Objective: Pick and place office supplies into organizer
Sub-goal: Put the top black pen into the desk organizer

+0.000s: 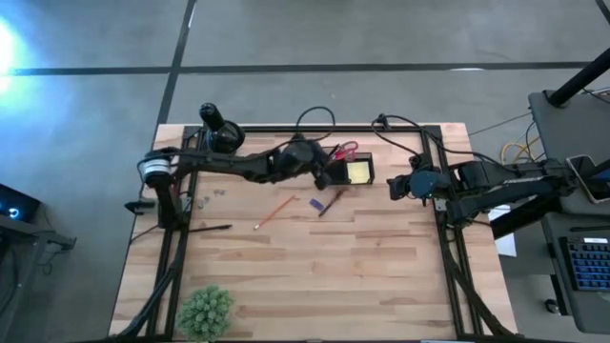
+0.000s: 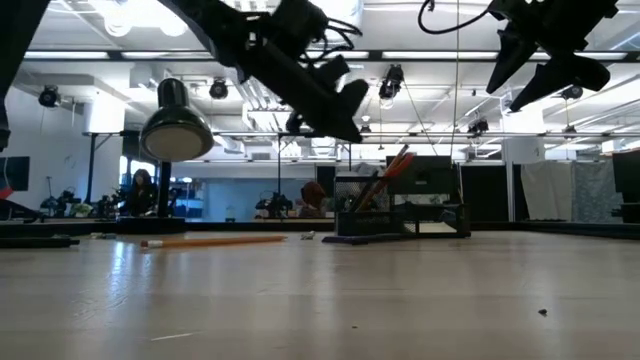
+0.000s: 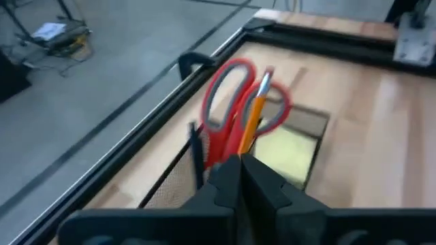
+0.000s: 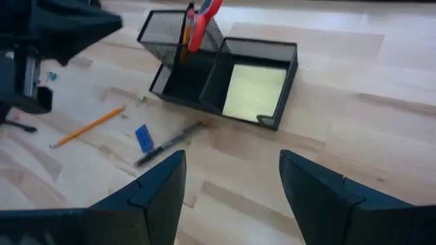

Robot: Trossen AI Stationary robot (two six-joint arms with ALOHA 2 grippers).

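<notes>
The black mesh organizer (image 1: 335, 162) (image 4: 204, 78) stands near the table's far edge. Red-handled scissors (image 3: 228, 109) and an orange pencil (image 3: 255, 112) stand upright in its tall cup. A yellow sticky-note pad (image 4: 253, 92) lies flat in its tray. On the wood in front lie another orange pencil (image 1: 275, 211), a purple piece (image 1: 316, 203) and a black pen (image 1: 332, 201). A second black pen (image 1: 210, 229) lies farther left. My left gripper (image 3: 240, 167) (image 1: 323, 177) hovers shut and empty just left of the organizer. My right gripper (image 4: 231, 177) (image 1: 393, 188) waits open to its right.
A round black object with an upright knob (image 1: 219, 129) stands at the far left corner. A small green plant (image 1: 205, 310) sits at the near left. Small bits (image 1: 200, 198) lie near the left arm's base. A black frame rail (image 1: 443, 229) runs along the table's right side.
</notes>
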